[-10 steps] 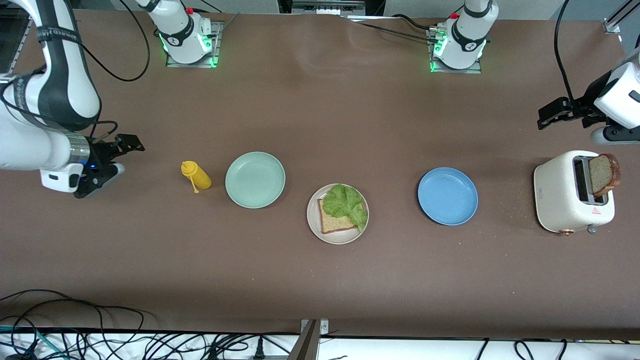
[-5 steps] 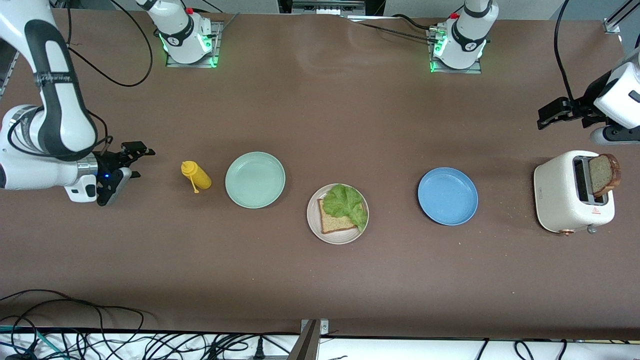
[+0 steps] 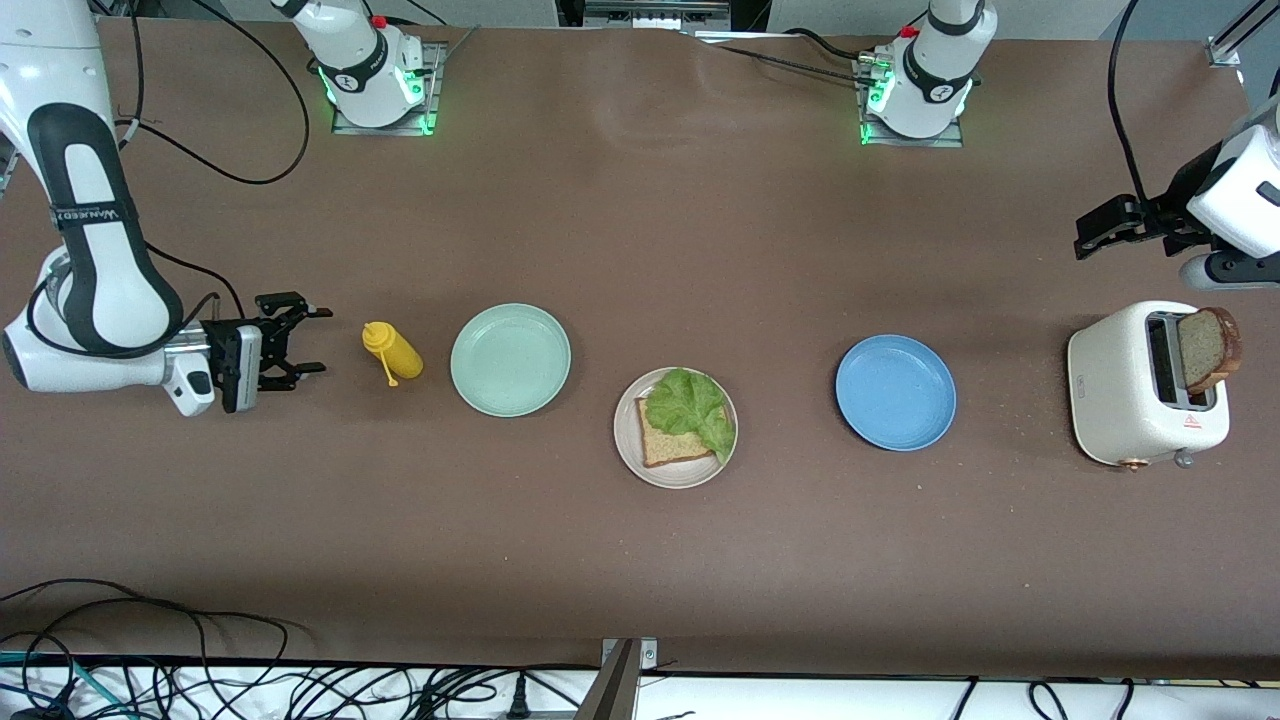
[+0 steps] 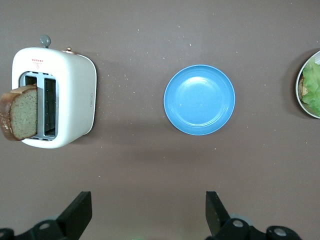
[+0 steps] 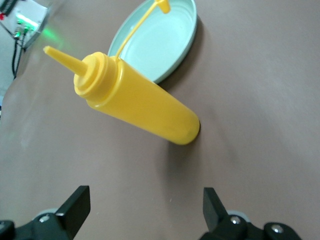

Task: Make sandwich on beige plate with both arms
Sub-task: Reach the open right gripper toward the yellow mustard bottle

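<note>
Now right gripper (image 3: 305,341) gapes empty beside yellow bottle (image 3: 392,351); beige plate (image 3: 676,472) well apart. Left gripper (image 3: 1085,231) wide, above toaster (image 3: 1125,385).

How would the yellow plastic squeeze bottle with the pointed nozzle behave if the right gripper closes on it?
The yellow plastic squeeze bottle stands upright on a narrow base, so a sideways nudge probably tips it. Its smooth, tapering wall looks soft and may dent or slip. The open right gripper faces its side.

A yellow squeeze bottle (image 3: 391,351) stood at nine o'clock of a mint-green plate (image 3: 510,359); a blue plate (image 3: 895,392) lay at nine o'clock of a white toaster (image 3: 1130,385).
</note>
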Robot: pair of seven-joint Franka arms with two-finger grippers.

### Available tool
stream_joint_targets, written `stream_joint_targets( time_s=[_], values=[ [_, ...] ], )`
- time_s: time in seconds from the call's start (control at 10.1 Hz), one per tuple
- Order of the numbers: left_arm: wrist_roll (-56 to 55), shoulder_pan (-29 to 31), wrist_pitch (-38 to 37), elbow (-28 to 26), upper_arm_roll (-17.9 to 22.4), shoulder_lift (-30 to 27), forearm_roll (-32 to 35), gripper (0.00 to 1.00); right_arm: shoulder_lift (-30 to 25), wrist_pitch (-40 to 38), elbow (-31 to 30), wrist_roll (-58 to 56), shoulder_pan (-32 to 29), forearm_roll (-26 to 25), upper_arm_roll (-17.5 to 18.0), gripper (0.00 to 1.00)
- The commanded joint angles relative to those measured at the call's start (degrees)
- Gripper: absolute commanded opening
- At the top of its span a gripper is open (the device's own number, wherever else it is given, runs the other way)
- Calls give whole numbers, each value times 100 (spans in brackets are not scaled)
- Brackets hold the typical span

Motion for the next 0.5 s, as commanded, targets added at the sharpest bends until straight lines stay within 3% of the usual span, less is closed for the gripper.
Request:
stream_joint_targets(
  time_s=[0.0, 0.4],
  values=[
    [-21, -9, -108, 140, 9, 51, -102, 100, 287, -194, 83, -1310, -134, 773, 75, 100],
    [-21, -9, -108, 140, 9, 51, -102, 100, 578, -695, 127, -2684, -100, 1286, 111, 100]
  ],
)
